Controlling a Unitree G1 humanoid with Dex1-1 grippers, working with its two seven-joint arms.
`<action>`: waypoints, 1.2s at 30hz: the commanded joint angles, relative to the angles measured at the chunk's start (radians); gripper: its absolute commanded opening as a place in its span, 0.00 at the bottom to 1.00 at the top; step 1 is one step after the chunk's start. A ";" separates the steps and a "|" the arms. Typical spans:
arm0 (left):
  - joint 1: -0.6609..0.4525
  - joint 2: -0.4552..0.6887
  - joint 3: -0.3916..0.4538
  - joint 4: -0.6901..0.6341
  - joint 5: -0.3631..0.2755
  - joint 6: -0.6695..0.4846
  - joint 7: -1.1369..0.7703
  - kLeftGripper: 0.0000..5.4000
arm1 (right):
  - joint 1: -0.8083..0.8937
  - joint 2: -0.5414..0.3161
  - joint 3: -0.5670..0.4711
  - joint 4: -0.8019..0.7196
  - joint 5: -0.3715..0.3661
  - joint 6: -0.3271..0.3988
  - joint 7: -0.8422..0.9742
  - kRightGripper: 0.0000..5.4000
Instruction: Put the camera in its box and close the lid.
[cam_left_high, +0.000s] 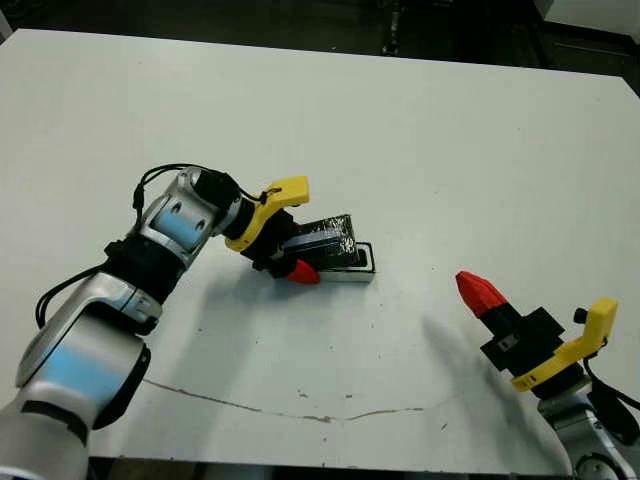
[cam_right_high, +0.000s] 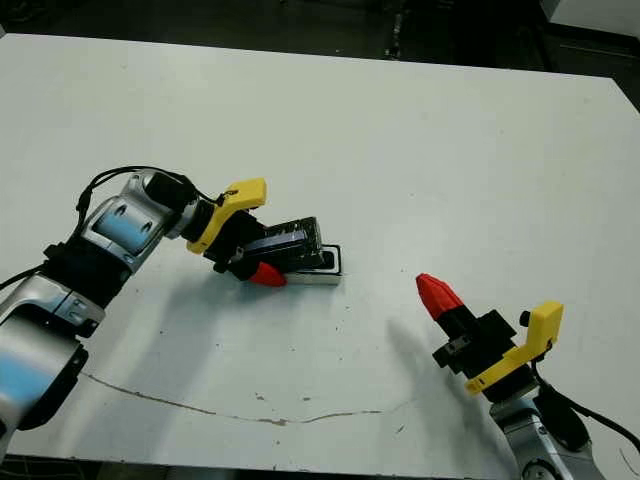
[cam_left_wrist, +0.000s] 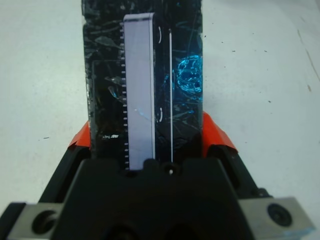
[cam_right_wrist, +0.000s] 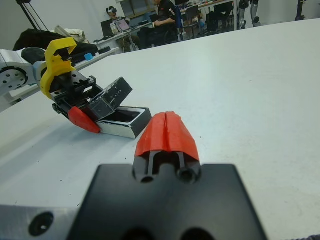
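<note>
- Two end effectors are in view: the left end effector (cam_left_high: 292, 252) is clamped on the lid (cam_right_wrist: 111, 97), which is held tilted over the box (cam_right_wrist: 131, 122) on the tabletop (cam_left_high: 420, 150).
- The camera cannot be made out.
- The right end effector (cam_right_wrist: 167, 134) is pressed together, empty, well apart.
- The lid is judged light, rigid and glossy-slippery; a grip across its long edges is advised.

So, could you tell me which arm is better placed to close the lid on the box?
Left. Its gripper already grips the lid, held tilted directly above the box. The right gripper is shut, empty and well apart from the box.
</note>
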 joint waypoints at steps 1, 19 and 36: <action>0.069 -0.126 -0.076 0.009 0.019 0.022 0.013 0.57 | 0.000 -0.019 -0.021 0.001 -0.005 -0.009 -0.001 0.00; 0.087 -0.197 -0.089 0.042 0.088 -0.074 0.140 0.95 | -0.012 -0.067 -0.124 -0.008 0.063 0.005 0.003 0.00; 0.061 -0.175 -0.071 0.060 0.078 -0.130 0.112 1.00 | -0.008 -0.049 -0.108 0.006 0.047 -0.016 0.019 0.00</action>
